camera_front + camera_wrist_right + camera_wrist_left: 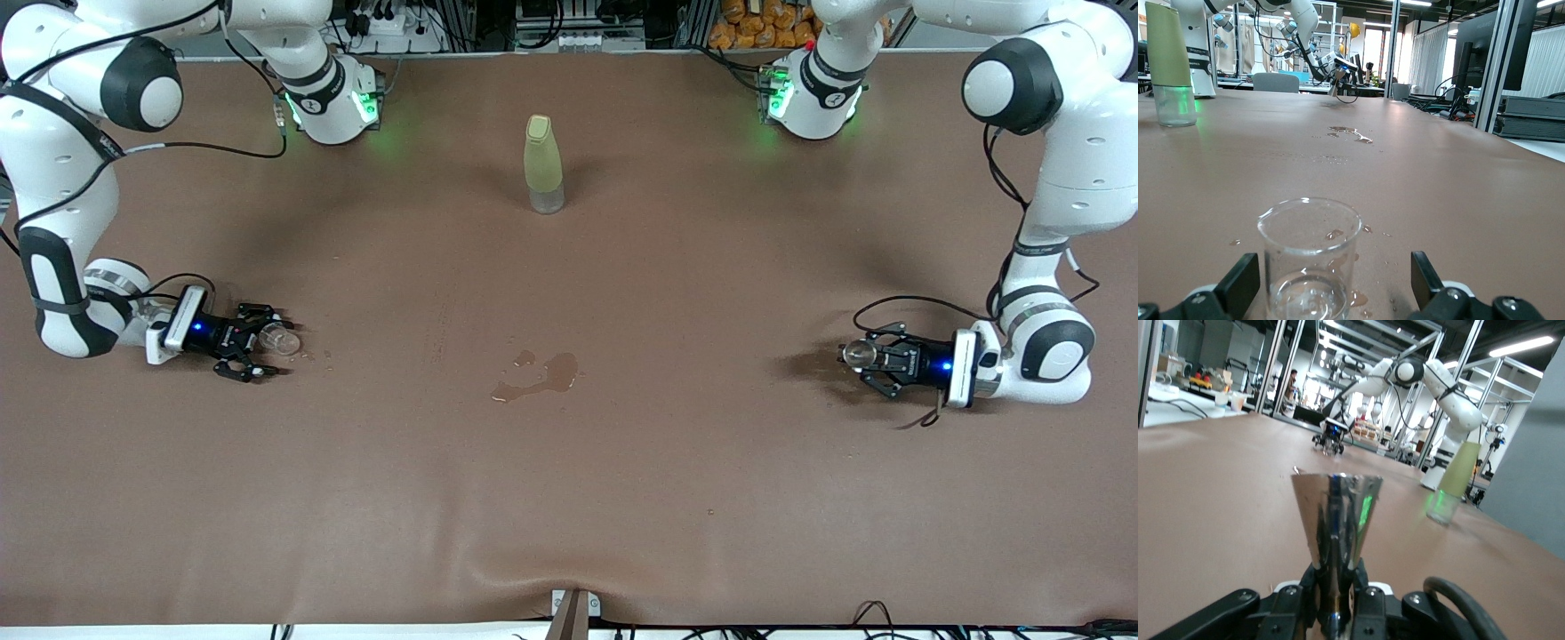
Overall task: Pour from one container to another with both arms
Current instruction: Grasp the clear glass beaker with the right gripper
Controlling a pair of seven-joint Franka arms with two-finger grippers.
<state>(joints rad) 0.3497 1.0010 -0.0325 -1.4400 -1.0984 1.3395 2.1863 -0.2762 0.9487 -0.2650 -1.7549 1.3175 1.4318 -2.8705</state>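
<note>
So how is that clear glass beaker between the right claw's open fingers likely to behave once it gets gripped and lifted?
The glass beaker looks thin-walled and smooth, so it is probably fragile and somewhat slippery, more so given the droplets on the table around it. It holds only a little liquid, so it should be light. Standing upright between the right claw's open fingers, it might tip if one finger touches first.

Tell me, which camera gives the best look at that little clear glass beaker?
The right wrist view: the glass beaker fills the foreground, upright on the table between the right gripper's open fingers, with droplets around it. The front view shows it only as a small clear shape at the right arm's end. The left wrist view does not show it clearly.
</note>
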